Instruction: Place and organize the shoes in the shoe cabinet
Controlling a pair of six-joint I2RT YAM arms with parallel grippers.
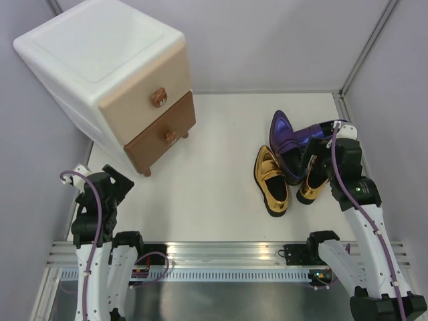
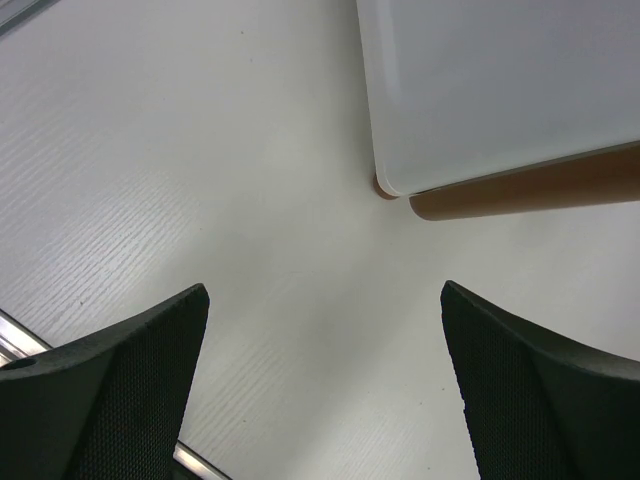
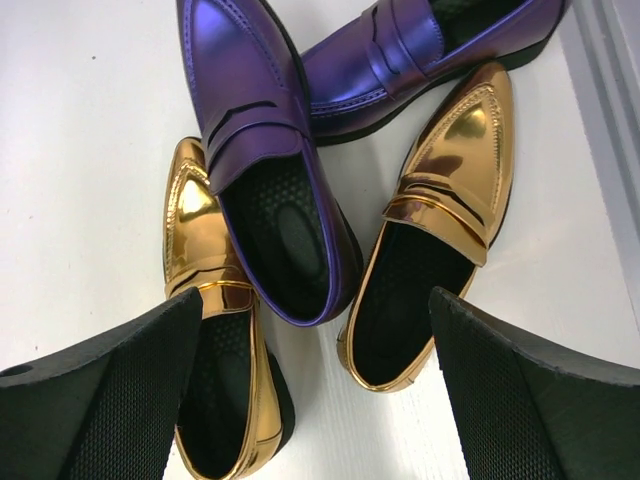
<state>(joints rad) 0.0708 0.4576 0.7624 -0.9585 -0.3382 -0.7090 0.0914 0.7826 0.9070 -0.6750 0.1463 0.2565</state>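
The shoe cabinet (image 1: pixel 100 63) stands at the back left, white, with its beige upper drawer (image 1: pixel 144 100) and brown lower drawer (image 1: pixel 160 137) both closed. The shoes lie in a loose cluster at the right. One purple shoe (image 3: pixel 250 120) rests over the edge of a gold shoe (image 3: pixel 195 225). A second purple shoe (image 3: pixel 420 45) lies across behind, and a second gold shoe (image 3: pixel 450 180) lies to the right. My right gripper (image 3: pixel 315 295) hovers open above the cluster, holding nothing. My left gripper (image 2: pixel 323 290) is open over bare table near the shoe cabinet's bottom corner (image 2: pixel 480 100).
Grey walls enclose the white table on three sides. A metal rail (image 1: pixel 221 254) runs along the near edge between the arm bases. The cabinet's small foot (image 2: pixel 384 188) sits just ahead of the left gripper. A raised strip (image 3: pixel 610 110) borders the table right of the shoes.
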